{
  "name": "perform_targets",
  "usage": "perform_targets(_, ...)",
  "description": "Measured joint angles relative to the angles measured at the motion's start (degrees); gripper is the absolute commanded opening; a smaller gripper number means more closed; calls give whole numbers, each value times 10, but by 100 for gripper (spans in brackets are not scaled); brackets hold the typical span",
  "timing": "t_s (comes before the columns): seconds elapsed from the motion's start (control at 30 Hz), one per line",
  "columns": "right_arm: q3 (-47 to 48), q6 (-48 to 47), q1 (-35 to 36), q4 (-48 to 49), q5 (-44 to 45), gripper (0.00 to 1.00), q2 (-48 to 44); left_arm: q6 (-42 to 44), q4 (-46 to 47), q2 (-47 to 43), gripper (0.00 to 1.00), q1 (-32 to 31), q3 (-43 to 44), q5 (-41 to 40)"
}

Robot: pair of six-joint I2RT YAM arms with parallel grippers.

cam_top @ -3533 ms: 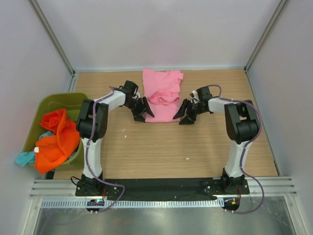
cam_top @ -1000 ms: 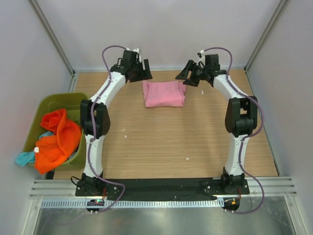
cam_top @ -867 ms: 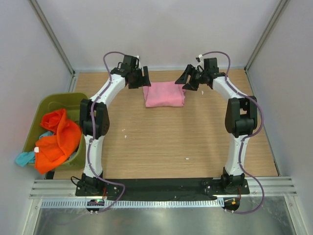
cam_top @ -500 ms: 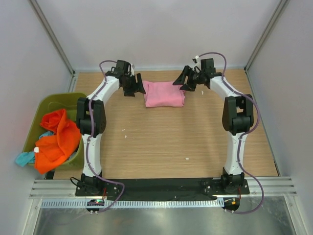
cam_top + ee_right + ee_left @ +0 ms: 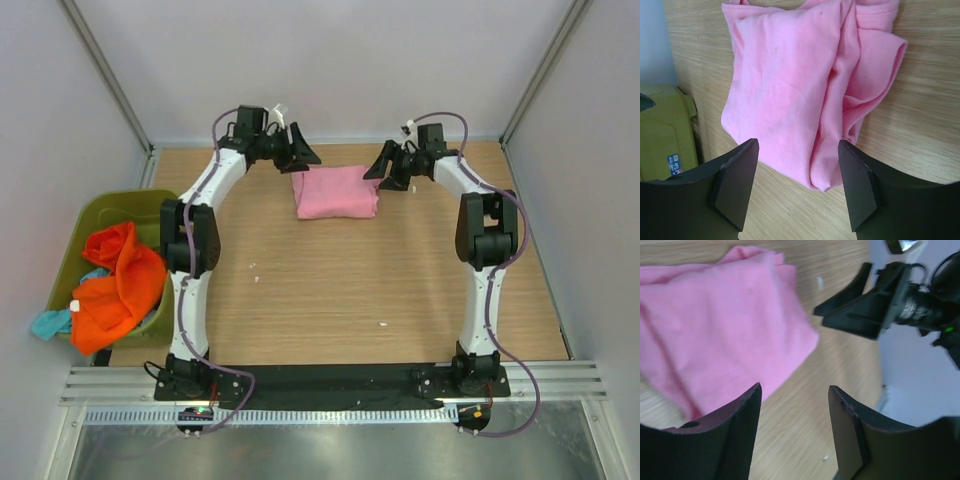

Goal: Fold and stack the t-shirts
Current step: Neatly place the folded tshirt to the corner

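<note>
Top external view: a pink t-shirt lies folded into a rough rectangle on the wooden table, in the upper middle of the frame near the back wall, with both arms reaching up to flank it. The left gripper sits just off the shirt's upper-left corner and the right gripper just off its upper-right corner. Each has its fingers spread and nothing between them. At the left edge of the frame, well apart from the pink shirt, an olive-green bin holds a heaped orange t-shirt, and a teal t-shirt spills over its lower-left rim. In the left wrist view, the pink cloth fills the upper left of the frame, while the two black fingers stand apart along the bottom edge, bare wood showing in the gap between them. The right gripper appears in the upper right of that frame, its tips pointing toward the shirt's edge. In the right wrist view, the shirt takes up the upper centre, a loose ridge of folded cloth running down its right half. The fingers stand wide at the bottom of the frame on either side of the shirt's lower edge, and whether they touch the cloth cannot be told. A corner of the bin shows at the left edge.
</note>
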Motion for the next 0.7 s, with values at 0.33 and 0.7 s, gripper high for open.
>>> perform_targets(0.33, 0, 3, -21, 8, -18, 72, 19, -157, 166, 123, 57, -49, -14, 137)
perform_targets(0.7, -4, 50, -29, 50, -99, 72, 83, -174, 170, 159, 57, -78, -26, 146)
